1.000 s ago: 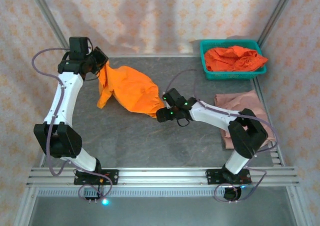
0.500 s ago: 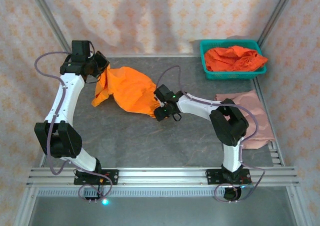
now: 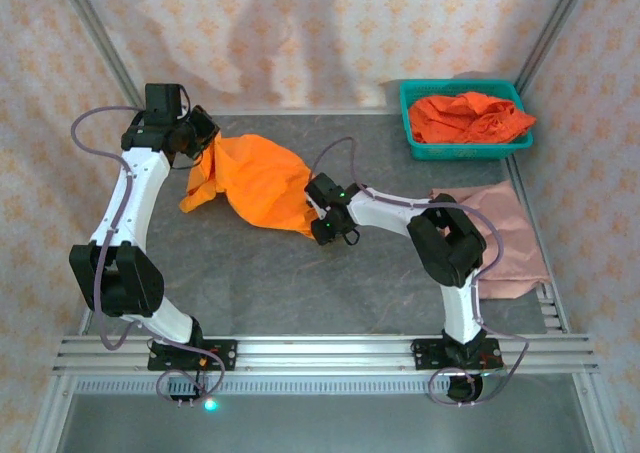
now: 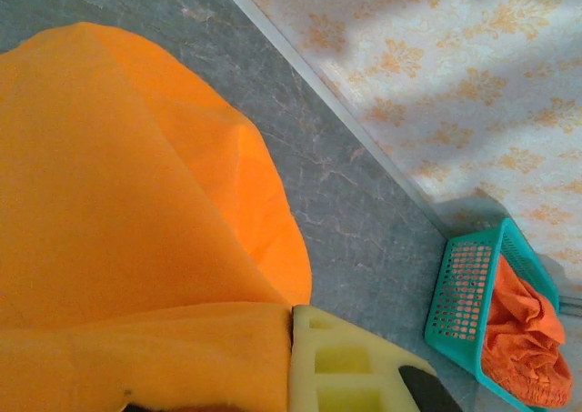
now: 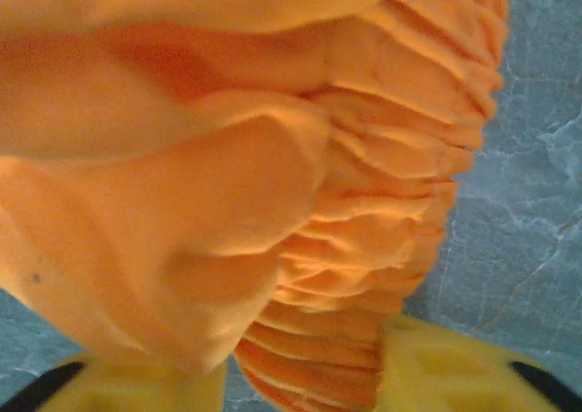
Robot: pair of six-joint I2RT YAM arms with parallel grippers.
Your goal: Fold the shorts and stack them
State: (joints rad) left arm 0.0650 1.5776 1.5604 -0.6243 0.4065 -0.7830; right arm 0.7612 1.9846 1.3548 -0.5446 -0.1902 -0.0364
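Soft, limp bright orange cloth shorts (image 3: 258,178) were pinched in the left gripper (image 3: 203,138), far left. The right gripper (image 3: 318,218) straddled their gathered waistband (image 5: 382,239), probably the firmest hold; clamped or not, unclear.

White arm links (image 3: 130,198), black joints (image 3: 115,278), lilac cables (image 3: 77,125), seemingly pale-yellow foam fingers (image 4: 346,366)

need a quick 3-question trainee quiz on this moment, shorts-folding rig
1. True or false: the pink shorts lie inside the teal basket.
2. What is the left gripper clamped on? A) the orange shorts on the table; B) the basket rim; C) nothing.
3. Which part of those orange shorts sits between the right gripper's fingers?
Key: 1 false, they lie flat on the table. 2 A. 3 the gathered waistband.
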